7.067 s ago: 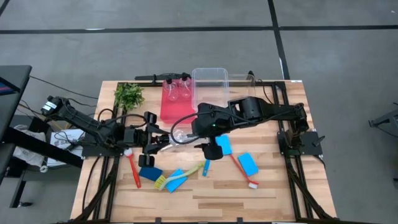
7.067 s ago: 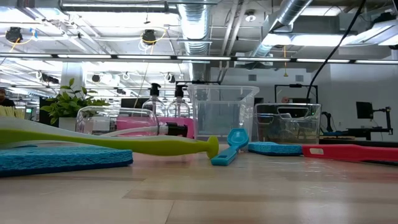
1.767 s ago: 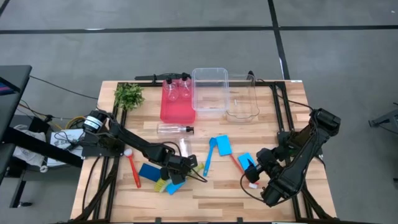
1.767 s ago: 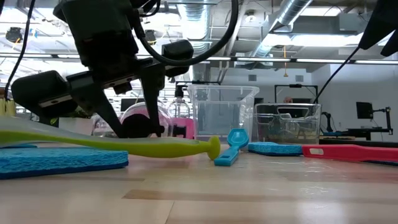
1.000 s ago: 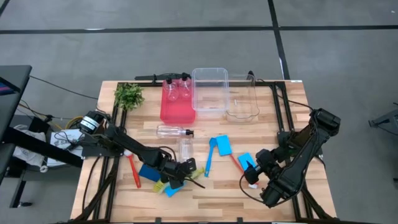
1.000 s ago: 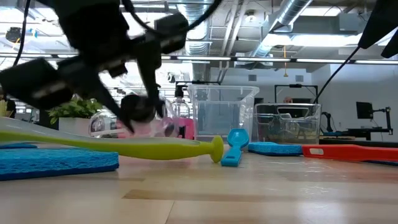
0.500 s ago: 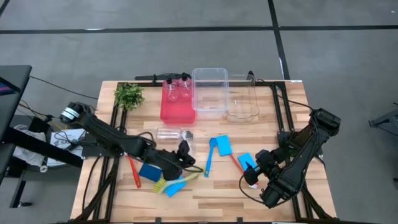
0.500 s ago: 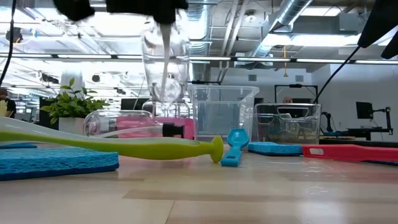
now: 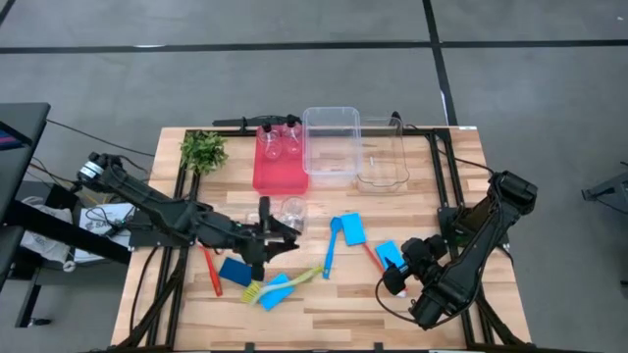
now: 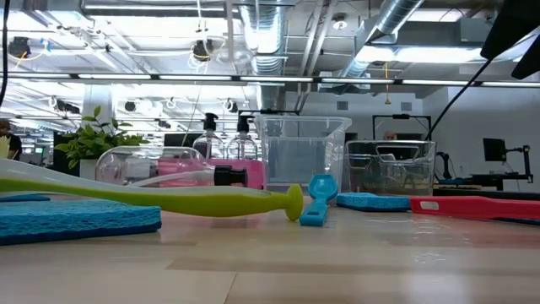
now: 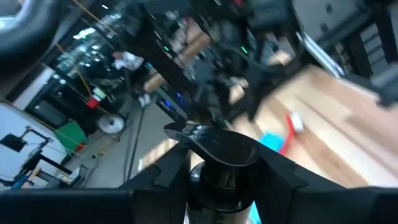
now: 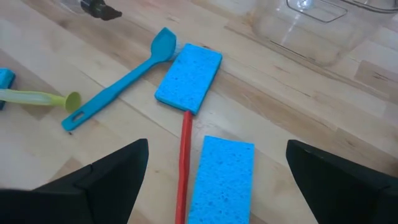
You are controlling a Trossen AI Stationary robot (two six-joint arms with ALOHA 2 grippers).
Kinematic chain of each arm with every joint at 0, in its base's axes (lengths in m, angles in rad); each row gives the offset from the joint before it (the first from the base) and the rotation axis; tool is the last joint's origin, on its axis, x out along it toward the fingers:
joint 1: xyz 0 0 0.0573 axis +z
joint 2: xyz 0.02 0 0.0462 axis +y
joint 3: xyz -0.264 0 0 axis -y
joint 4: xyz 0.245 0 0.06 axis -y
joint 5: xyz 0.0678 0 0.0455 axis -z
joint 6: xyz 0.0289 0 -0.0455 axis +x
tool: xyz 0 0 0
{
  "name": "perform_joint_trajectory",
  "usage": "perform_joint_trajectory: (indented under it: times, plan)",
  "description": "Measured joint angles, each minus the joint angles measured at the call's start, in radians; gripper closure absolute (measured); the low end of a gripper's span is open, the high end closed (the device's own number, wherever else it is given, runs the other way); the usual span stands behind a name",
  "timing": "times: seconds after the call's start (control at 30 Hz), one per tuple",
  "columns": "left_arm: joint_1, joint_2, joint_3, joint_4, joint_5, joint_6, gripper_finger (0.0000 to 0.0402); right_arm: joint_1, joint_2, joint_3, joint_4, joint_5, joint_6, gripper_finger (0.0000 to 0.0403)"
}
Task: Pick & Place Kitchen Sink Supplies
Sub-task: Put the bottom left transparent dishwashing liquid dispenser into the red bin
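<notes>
Clear plastic bottle (image 9: 291, 210) gripped in left pincer (image 9: 280, 224), aloft mid-tabletop | you carry it level to red tray (image 9: 278, 173) beside two bottles | right pincer (image 9: 392, 279) idle, agape

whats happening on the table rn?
Sink-supply sorting, mid-run. The left gripper holds a clear black-capped bottle up off the table near the middle. Another bottle lies on the wood, and two stand in the red tray. Sponges and brushes lie loose. The right gripper waits open at front right.
</notes>
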Motion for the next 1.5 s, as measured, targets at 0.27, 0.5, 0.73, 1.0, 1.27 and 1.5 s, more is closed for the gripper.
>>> perform_joint_trajectory:
  times: [0.27,0.5,0.73,1.0,1.27,1.5]
  plan:
    - [0.002,-0.089,0.0,0.055,-0.047,-0.079,0.0266,-0.001,0.0,0.0,0.0,0.001,0.0,0.0029]
    - [0.026,-0.154,0.0,0.06,-0.141,-0.186,0.0265,-0.007,0.0,0.0,-0.001,0.052,0.0,0.0029]
    - [0.119,-0.181,0.0,0.063,-0.128,-0.241,0.0267,-0.046,0.0,0.0,-0.01,0.054,-0.027,0.0029]
    - [0.295,-0.181,-0.052,0.112,-0.006,-0.312,0.0267,-0.095,0.0,0.0,-0.012,0.049,-0.104,0.0029]
    - [0.487,-0.186,-0.213,0.278,0.057,-0.407,0.0265,-0.123,0.0,0.0,-0.11,0.046,-0.105,0.0029]
    - [0.606,-0.186,-0.301,0.337,0.057,-0.478,0.0265,-0.161,-0.054,0.0,-0.138,0.054,-0.156,0.0029]
